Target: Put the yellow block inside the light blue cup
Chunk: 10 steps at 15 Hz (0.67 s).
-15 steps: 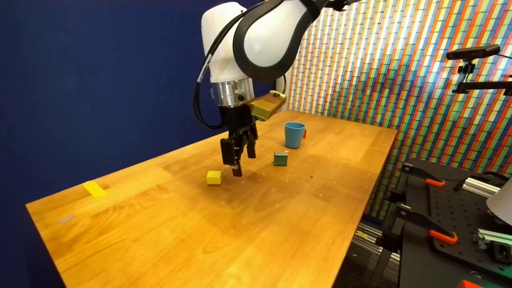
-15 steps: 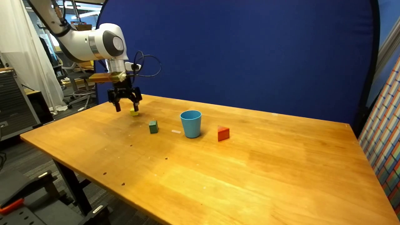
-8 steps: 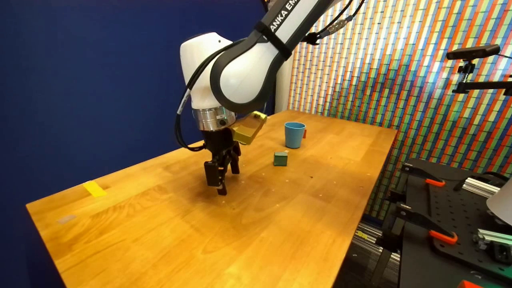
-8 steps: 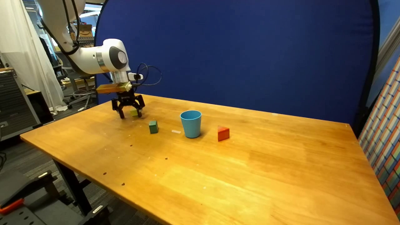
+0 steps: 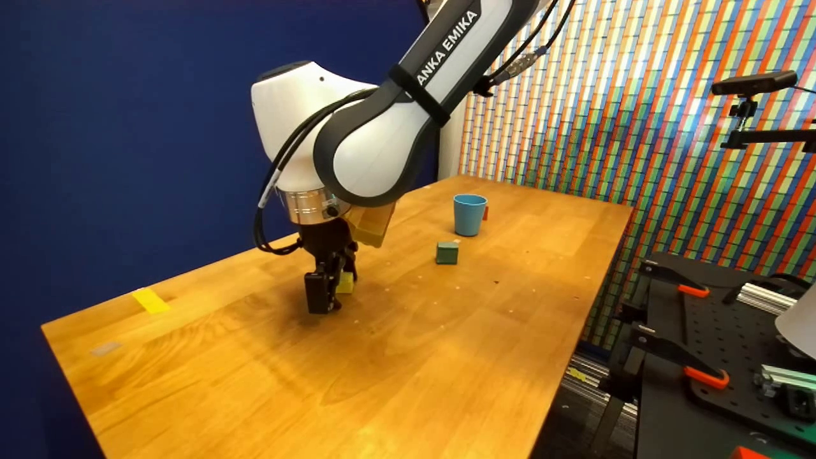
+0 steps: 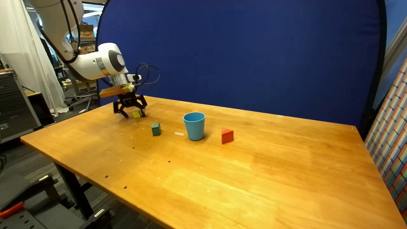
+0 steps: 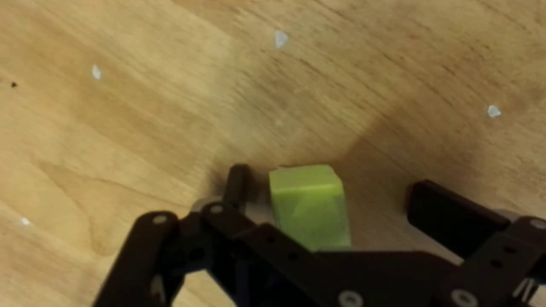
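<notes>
The yellow block (image 5: 345, 284) sits on the wooden table; it also shows in an exterior view (image 6: 136, 114) and in the wrist view (image 7: 310, 209). My gripper (image 5: 342, 294) is open and low at the table, with its fingers on either side of the block. In the wrist view the gripper (image 7: 328, 182) has a small gap between the left finger and the block and a wider gap on the right. The block's near end is hidden behind the gripper there. The light blue cup (image 5: 469, 218) stands upright, away from the gripper; an exterior view (image 6: 195, 128) shows it too.
A dark green cube (image 6: 156, 129) stands between the gripper and the cup. A red block (image 6: 227, 136) lies on the cup's far side from the gripper. A flat yellow strip (image 5: 151, 301) lies at the table's edge by the blue backdrop (image 5: 127, 127).
My gripper has come down from above and moved over the block, so its fingers now straddle it. The wrist has tilted a little. The block and the cup have not visibly moved.
</notes>
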### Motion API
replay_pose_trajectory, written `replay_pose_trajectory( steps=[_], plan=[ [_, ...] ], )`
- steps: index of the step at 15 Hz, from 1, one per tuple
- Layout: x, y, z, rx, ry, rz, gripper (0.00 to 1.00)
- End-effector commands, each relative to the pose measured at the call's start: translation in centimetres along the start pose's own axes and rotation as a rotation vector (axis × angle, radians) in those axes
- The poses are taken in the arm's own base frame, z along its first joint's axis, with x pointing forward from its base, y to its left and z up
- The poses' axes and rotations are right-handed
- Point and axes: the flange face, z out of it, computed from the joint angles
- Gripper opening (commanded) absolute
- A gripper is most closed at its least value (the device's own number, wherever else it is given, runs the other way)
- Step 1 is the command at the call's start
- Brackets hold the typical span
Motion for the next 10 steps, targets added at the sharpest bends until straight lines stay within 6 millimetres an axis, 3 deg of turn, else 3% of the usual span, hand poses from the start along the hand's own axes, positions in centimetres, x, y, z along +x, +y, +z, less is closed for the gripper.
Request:
replay_pose_trajectory(
  steps=[1,6,8,10],
  plan=[
    [1.8,0.3,-0.5,-0.033,0.021,-0.023,0.66],
    [0.8,3.0,-1.8,-0.053,-0.022,0.047,0.27],
    [-0.5,5.3,-2.9,-0.063,-0.048,0.109,0.13],
    [-2.0,8.3,-4.6,-0.079,-0.067,0.19,0.17]
  ],
)
